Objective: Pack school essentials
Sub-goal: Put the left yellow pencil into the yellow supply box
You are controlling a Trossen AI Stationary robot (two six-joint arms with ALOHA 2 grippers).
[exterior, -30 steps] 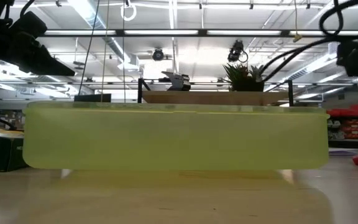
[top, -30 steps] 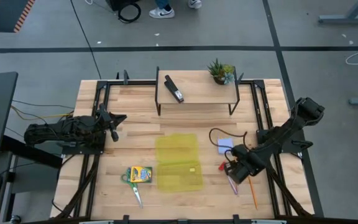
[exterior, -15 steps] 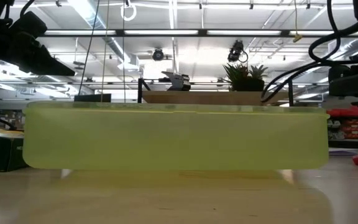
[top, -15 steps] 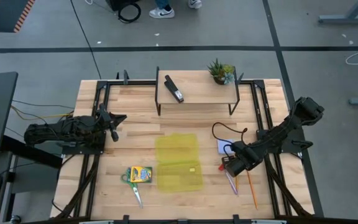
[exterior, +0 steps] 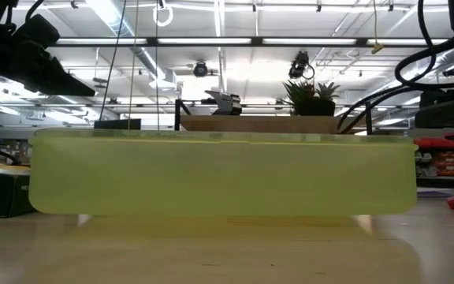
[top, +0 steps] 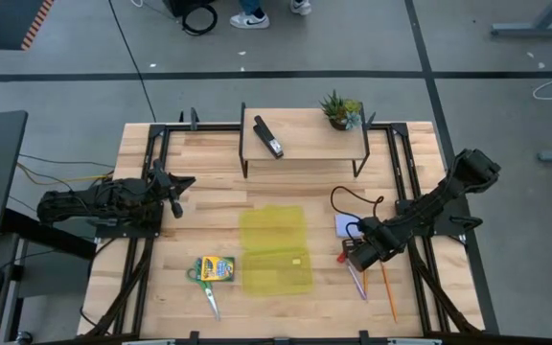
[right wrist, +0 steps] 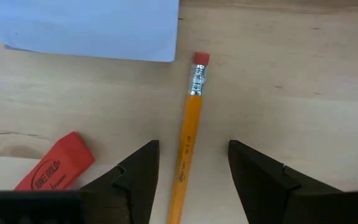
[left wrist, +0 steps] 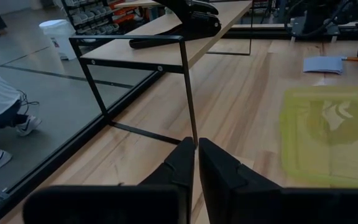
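Little of the packing could be judged done. On the wooden table point(top: 209, 182) the translucent yellow-green case point(top: 275, 249) lay open near the middle, and only a small pale piece point(top: 296, 260) was seen inside it. The black stapler point(top: 268, 137) and the potted plant point(top: 338, 109) stood on the raised shelf point(top: 305, 142) at the far side, apart from the work.

The left gripper point(top: 173, 184) was parked at the table's left edge, its fingers pressed together on nothing. The right gripper point(top: 355, 257) was lowered right of the case, its jaws parted and empty, straddling the orange pencil point(right wrist: 186, 149) without touching it, as the right wrist view showed.

Everything else remained outside the case: the crayon box point(top: 216, 269) and the green-handled scissors point(top: 206, 292) to its left, the pale blue notepad point(right wrist: 89, 28), the purple pen point(top: 359, 286) and the red eraser point(right wrist: 55, 168) to its right. Nearly all the items were therefore judged still to be packed.
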